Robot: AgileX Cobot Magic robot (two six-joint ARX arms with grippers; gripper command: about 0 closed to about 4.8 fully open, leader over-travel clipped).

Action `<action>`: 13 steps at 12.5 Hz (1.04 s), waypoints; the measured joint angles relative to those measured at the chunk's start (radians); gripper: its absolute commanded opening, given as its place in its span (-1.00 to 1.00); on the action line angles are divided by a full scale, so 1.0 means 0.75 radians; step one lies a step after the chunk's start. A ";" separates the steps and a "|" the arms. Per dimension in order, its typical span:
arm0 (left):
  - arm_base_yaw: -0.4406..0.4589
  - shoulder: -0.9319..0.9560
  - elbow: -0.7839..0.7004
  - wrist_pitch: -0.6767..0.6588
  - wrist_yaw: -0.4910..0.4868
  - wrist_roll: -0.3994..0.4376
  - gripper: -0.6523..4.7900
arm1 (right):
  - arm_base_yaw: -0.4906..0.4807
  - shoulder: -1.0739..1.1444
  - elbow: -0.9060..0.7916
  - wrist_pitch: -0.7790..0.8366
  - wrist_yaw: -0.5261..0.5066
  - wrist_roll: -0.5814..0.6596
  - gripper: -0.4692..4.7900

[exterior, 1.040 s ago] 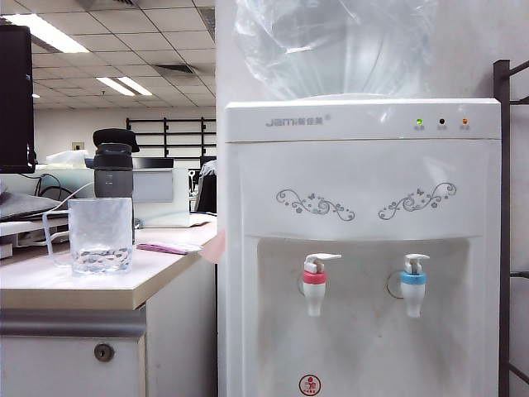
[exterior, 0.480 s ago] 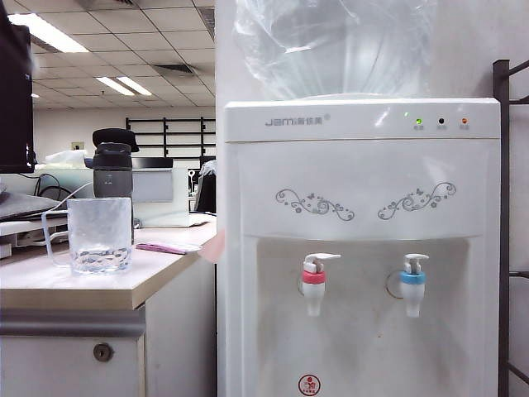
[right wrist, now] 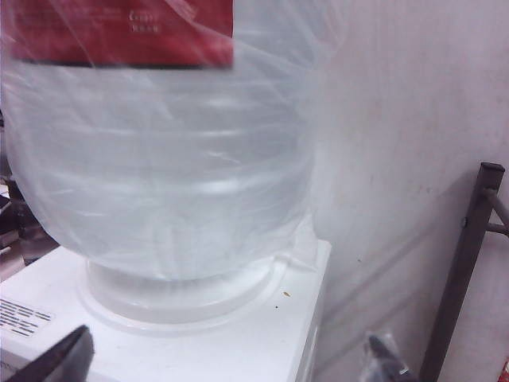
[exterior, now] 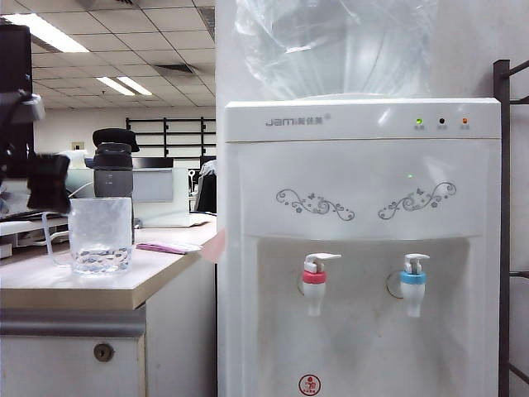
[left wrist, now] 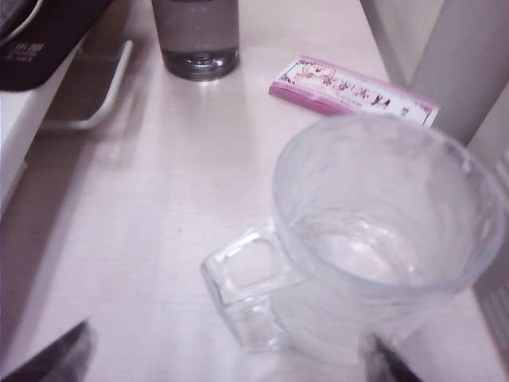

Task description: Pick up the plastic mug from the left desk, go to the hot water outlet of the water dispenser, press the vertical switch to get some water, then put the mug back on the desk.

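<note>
L gripper [left wrist: 231, 362] hangs above the desk [left wrist: 143, 239], looking slightly down at the mug [left wrist: 374, 239]. Jaws wide apart, nothing between them; only the two dark fingertips [left wrist: 56, 358] show at the frame edge, one each side of the mug's near side, not touching it. In ext view the L arm [exterior: 33, 178] is a dark blurred mass at the far left edge, up by the mug's rim level and just left of it.

Mug stands upright on the desk near its front edge, empty, handle [left wrist: 242, 290] pointing toward the wrist cam. Grey bottle [left wrist: 195, 36] stands behind it; pink packet [left wrist: 350, 91] lies flat beside, toward the dispenser [exterior: 355, 248].

R gripper [right wrist: 231, 362] is held high, facing the big clear bottle [right wrist: 159, 143] on top of the dispenser; jaws spread, empty, tips clear of everything. R arm not seen in ext view.

Red-collar tap [exterior: 314, 285] w/ its lever [exterior: 322, 259] untouched, low on dispenser front, left of the blue tap [exterior: 413, 285].
</note>
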 measured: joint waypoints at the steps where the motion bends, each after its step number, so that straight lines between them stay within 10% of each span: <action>1: 0.000 0.014 0.000 0.010 -0.004 0.036 1.00 | 0.000 0.007 0.000 0.004 0.000 -0.004 0.87; 13: 0.000 0.229 0.000 0.318 -0.227 0.076 1.00 | -0.001 0.018 -0.001 0.021 -0.003 -0.047 0.86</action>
